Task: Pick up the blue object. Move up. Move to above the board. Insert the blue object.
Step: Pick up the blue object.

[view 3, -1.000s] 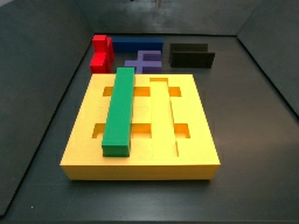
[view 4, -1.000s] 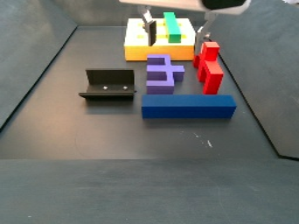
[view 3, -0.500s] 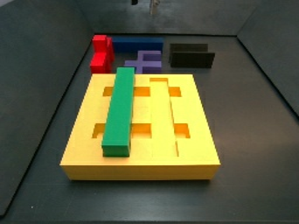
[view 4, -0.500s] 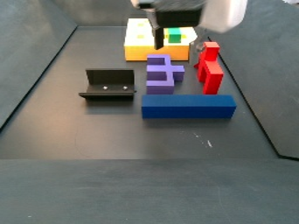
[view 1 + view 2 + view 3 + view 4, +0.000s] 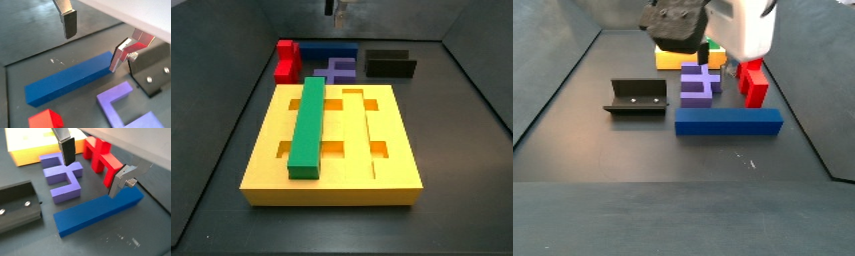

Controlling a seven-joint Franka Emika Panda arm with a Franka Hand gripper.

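Observation:
The blue object is a long dark blue bar lying flat on the dark floor, seen in a side view and partly hidden behind the red piece in the other. My gripper hangs open above it, one finger over the purple block, the other finger over the bar's end. Nothing is between the fingers in both wrist views. The board is a big yellow grooved slab with a green bar lying in one groove.
A purple notched block and a red piece lie right beside the blue bar. The fixture stands on the floor nearby. Dark walls close in the floor on all sides.
The hand has come down toward the blue bar, filling more of a side view. None of the pieces has moved.

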